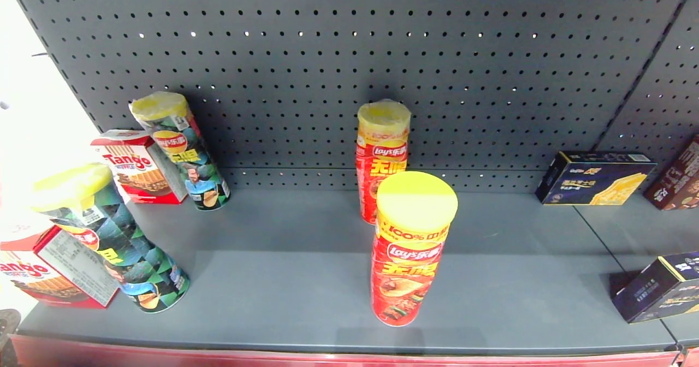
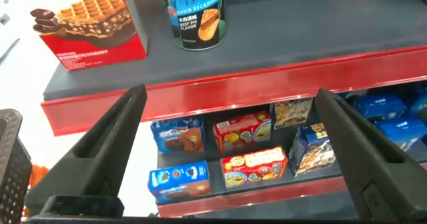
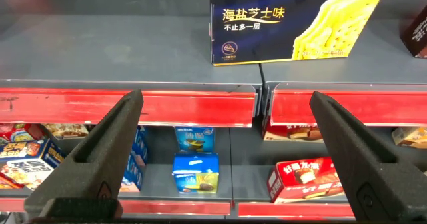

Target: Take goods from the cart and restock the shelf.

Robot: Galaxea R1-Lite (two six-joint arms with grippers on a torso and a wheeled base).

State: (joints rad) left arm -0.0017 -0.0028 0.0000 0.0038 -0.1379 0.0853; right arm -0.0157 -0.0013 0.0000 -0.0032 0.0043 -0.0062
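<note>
Before the shelf (image 1: 295, 279), held left gripper (image 2: 230, 94) and right gripper (image 3: 225, 96) spread wide, empty; found front red can (image 1: 409, 252) upright at five o'clock of rear red can (image 1: 382, 154).

The left claw (image 2: 230, 94) and right claw (image 3: 227, 96) have matte black, wedge-shaped fingers (image 2: 100, 151) with grainy surfaces.

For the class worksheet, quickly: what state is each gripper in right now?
Left gripper: open, holding nothing.
Right gripper: open, holding nothing.
</note>
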